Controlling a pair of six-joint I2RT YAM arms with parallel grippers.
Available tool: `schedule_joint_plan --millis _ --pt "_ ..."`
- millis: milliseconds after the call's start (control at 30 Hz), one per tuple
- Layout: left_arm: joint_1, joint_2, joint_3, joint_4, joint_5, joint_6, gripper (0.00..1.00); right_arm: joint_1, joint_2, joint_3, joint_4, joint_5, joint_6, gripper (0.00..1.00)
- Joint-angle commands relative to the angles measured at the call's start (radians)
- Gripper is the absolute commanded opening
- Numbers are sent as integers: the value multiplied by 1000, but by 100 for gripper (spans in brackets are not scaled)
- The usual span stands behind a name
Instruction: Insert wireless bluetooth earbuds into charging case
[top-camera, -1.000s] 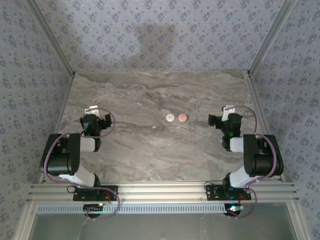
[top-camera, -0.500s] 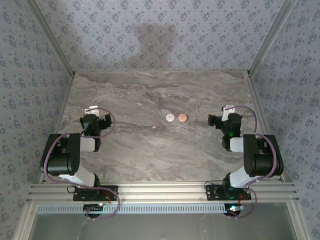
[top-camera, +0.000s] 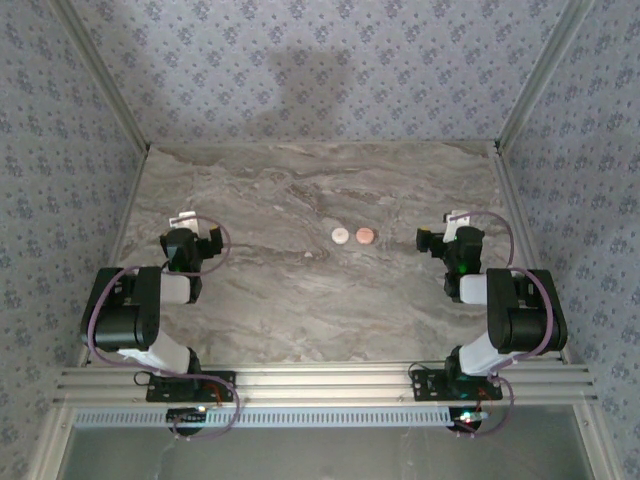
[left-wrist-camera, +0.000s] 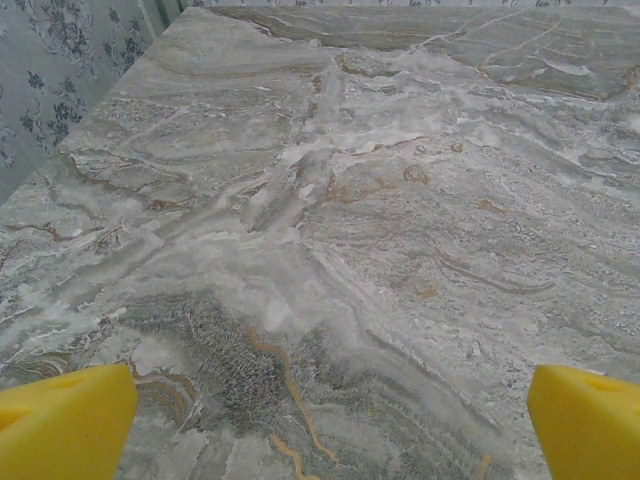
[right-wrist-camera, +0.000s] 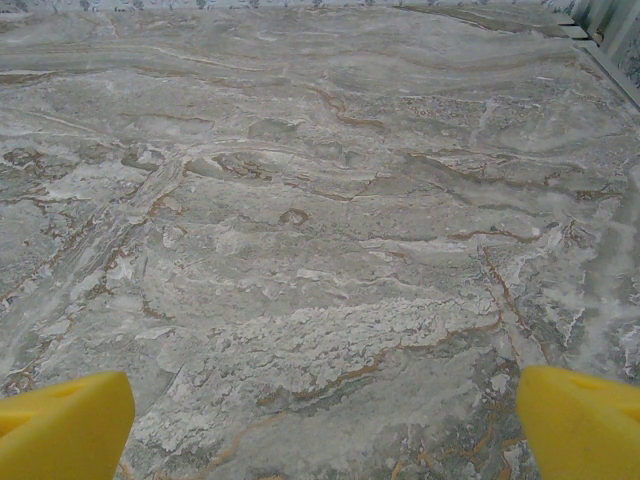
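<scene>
Presently spread fully apart at the left gripper (left-wrist-camera: 325, 430), with yellow fingertips (left-wrist-camera: 62, 425) cut off at the lower frame corners and nothing held between. Likewise spread wide and empty at the right gripper (right-wrist-camera: 320, 425). Beneath both, bare marble table (left-wrist-camera: 330, 200). From overhead, folded close to the bases, well apart from the table centre. At centre: white disc (top-camera: 341, 236) just beside pink disc (top-camera: 366, 236). Near the white disc, toward the left arm: one tiny white speck, apparently an earbud (top-camera: 308, 256); shape too small to resolve. Earbud count not determinable at this size.
</scene>
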Motion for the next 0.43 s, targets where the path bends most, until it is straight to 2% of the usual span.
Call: schedule_joint_plan --millis 0,400 --pt "5 -17 14 10 13 -12 100 0 1 14 0 -4 4 100" --pt "4 -15 15 7 22 -8 100 -1 1 14 0 -5 4 100"
